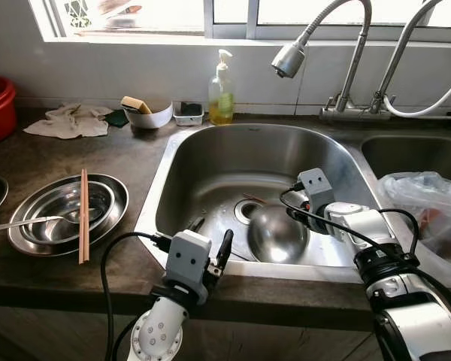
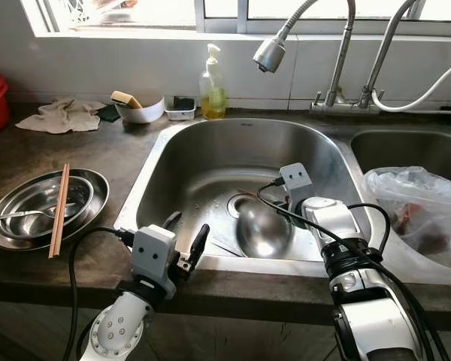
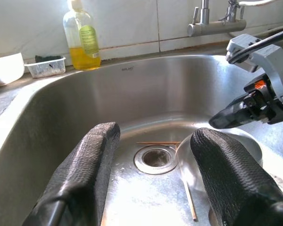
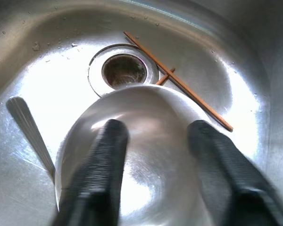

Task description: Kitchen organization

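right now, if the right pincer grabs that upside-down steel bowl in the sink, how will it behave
The steel bowl lies dome-up, smooth and shiny, so the open right pincer over it would likely slip off the curve. The sink floor shows water drops, so a push would probably slide it toward the drain. It looks thin-walled and stiff, likely light.

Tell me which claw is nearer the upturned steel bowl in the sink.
Right. The right claw hangs open over the bowl; the left claw waits open at the sink's front rim.
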You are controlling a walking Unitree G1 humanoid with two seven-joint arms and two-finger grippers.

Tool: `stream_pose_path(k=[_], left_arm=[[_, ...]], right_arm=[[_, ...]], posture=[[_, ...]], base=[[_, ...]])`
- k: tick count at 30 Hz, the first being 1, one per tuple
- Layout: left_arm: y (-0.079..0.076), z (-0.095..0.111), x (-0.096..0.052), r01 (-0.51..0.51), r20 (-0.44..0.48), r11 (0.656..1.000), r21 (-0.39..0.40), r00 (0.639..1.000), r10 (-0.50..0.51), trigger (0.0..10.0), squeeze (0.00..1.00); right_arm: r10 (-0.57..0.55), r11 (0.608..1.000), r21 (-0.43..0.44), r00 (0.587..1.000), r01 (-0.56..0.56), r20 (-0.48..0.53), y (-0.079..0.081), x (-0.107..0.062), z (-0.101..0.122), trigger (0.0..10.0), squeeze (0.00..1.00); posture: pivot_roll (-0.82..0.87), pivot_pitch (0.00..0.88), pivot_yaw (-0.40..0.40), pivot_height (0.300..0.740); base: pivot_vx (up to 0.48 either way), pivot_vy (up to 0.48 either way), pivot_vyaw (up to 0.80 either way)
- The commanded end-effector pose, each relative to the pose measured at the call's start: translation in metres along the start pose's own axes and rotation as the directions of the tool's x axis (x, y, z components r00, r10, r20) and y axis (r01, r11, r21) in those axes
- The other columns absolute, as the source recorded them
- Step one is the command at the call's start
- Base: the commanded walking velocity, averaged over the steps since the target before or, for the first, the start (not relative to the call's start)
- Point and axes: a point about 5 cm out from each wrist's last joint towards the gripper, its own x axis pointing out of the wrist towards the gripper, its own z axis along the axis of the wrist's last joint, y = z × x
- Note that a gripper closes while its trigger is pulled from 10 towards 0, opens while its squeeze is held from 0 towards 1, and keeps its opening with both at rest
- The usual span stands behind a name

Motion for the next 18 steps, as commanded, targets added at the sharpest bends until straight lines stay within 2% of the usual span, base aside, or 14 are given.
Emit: stream_pose_path(k=[1, 4, 5, 6, 7, 8, 9, 10, 12, 13, 14, 16, 18], left_arm=[[-0.001, -0.007, -0.002, 0.004, -0.050, 1.000, -0.002, 0.999, -0.004, 10.0, 0.00], [-0.001, -0.006, -0.002, 0.004, -0.052, 1.000, -0.002, 0.999, -0.004, 10.0, 0.00], [0.000, -0.007, 0.000, 0.002, -0.052, 1.000, 0.001, 0.999, -0.002, 10.0, 0.00], [0.000, -0.007, 0.000, 0.002, -0.052, 1.000, 0.001, 0.999, -0.002, 10.0, 0.00], [0.000, -0.007, 0.000, 0.001, -0.055, 1.000, 0.003, 0.999, -0.001, 10.0, 0.00], [0.001, -0.008, 0.001, -0.001, -0.057, 1.000, 0.004, 0.998, 0.001, 10.0, 0.00], [0.001, -0.008, 0.001, -0.001, -0.057, 1.000, 0.004, 0.998, 0.001, 10.0, 0.00], [0.001, -0.008, 0.001, -0.001, -0.058, 1.000, 0.004, 0.998, 0.001, 10.0, 0.00], [0.000, -0.008, 0.001, 0.000, -0.058, 1.000, 0.003, 0.998, 0.001, 10.0, 0.00], [0.000, -0.009, 0.002, -0.001, -0.059, 1.000, 0.002, 0.998, 0.001, 10.0, 0.00], [0.001, -0.009, 0.003, -0.001, -0.060, 1.000, 0.001, 0.998, 0.002, 10.0, 0.00], [0.001, -0.009, 0.003, -0.001, -0.060, 1.000, 0.001, 0.998, 0.002, 10.0, 0.00], [0.000, -0.010, 0.004, 0.003, -0.060, 1.000, 0.000, 0.998, -0.003, 10.0, 0.00]], right_arm=[[-0.001, 1.000, -0.008, 1.000, 0.002, 0.022, 0.000, 0.000, 0.008, 10.0, 1.00], [-0.019, 1.000, 0.016, 0.999, 0.019, 0.046, 0.001, 0.000, 0.010, 10.0, 1.00], [-0.051, 0.999, 0.021, 0.992, 0.049, 0.118, 0.001, -0.004, 0.017, 10.0, 0.00], [-0.051, 0.999, 0.021, 0.992, 0.049, 0.118, 0.001, -0.004, 0.017, 10.0, 0.00], [-0.066, 0.998, 0.018, 0.984, 0.064, 0.167, 0.001, -0.008, 0.021, 10.0, 0.00], [-0.084, 0.996, 0.006, 0.963, 0.085, 0.256, 0.003, -0.015, 0.027, 10.0, 0.00], [-0.084, 0.996, 0.006, 0.963, 0.085, 0.256, 0.003, -0.015, 0.027, 10.0, 0.00], [-0.105, 0.994, 0.008, 0.937, 0.109, 0.332, 0.004, -0.024, 0.032, 10.0, 0.00], [-0.116, 0.993, 0.017, 0.927, 0.117, 0.356, 0.005, -0.027, 0.033, 10.0, 0.00], [-0.130, 0.992, 0.058, 0.890, 0.116, 0.436, 0.008, -0.039, 0.037, 10.0, 0.00], [-0.134, 0.991, 0.069, 0.877, 0.115, 0.462, 0.009, -0.043, 0.038, 10.0, 0.00], [-0.134, 0.991, 0.069, 0.877, 0.115, 0.462, 0.009, -0.043, 0.038, 10.0, 0.00], [-0.148, 0.987, 0.033, 0.811, 0.157, 0.566, 0.014, -0.061, 0.040, 10.0, 0.00]], posture=[[0.00, 0.085, -0.036, 0.740], [0.00, 0.084, -0.034, 0.740], [0.00, 0.080, -0.035, 0.740], [0.00, 0.080, -0.035, 0.740], [0.00, 0.077, -0.036, 0.740], [0.00, 0.073, -0.032, 0.740], [0.00, 0.073, -0.032, 0.740], [-0.01, 0.072, -0.033, 0.740], [-0.01, 0.072, -0.033, 0.740], [-0.02, 0.063, -0.029, 0.740], [-0.02, 0.059, -0.026, 0.740], [-0.02, 0.059, -0.026, 0.740], [-0.03, 0.044, -0.017, 0.740]], base=[[0.000, 0.000, 0.00], [0.000, 0.000, 0.00], [0.000, 0.000, 0.00], [0.000, 0.000, 0.00], [0.000, 0.000, 0.00], [0.000, 0.000, 0.00], [0.000, 0.000, 0.00], [0.000, 0.000, 0.00], [0.000, 0.000, 0.00], [0.000, 0.000, 0.00], [0.000, 0.000, 0.00], [0.000, 0.000, 0.00], [0.000, 0.000, 0.00]])
